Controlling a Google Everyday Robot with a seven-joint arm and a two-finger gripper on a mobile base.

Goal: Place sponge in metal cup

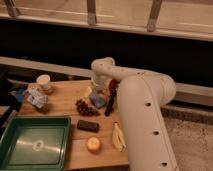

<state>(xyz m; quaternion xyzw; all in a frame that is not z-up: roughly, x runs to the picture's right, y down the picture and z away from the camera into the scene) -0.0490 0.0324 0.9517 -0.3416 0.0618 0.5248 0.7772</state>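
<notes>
Sponge (98, 100) flat on the wooden table (62, 107), light blue, toward the far edge and a little right of the middle. Gripper (100, 93) directly above it, pointed down, fingers apart; impossible to tell whether touching the sponge or just clear of it. White arm (145, 110) bulky over the right edge of the table, up from the near right corner, bent at a rounded joint by the far edge and down again to the gripper. Just left of the sponge, toward the middle of the table, a dark cluster of grapes (86, 108). Just right of the sponge, a slim black piece (110, 102), slanted, too dim to identify. Behind that, near the far edge and partly hidden by the arm, something red (114, 85). White paper cup (44, 81) upright at the far left corner. Next to it, along the left edge, a crumpled blue-and-white packet (36, 97). Green tray (40, 120) filling the near left corner, a small pale mark on its floor. Flat black block (87, 125) just right of the tray, between the grapes and the near edge. Round yellow item (93, 144) close to the near edge, beside the tray's right wall. Pale banana (117, 136) just right of that, hard against the arm.
</notes>
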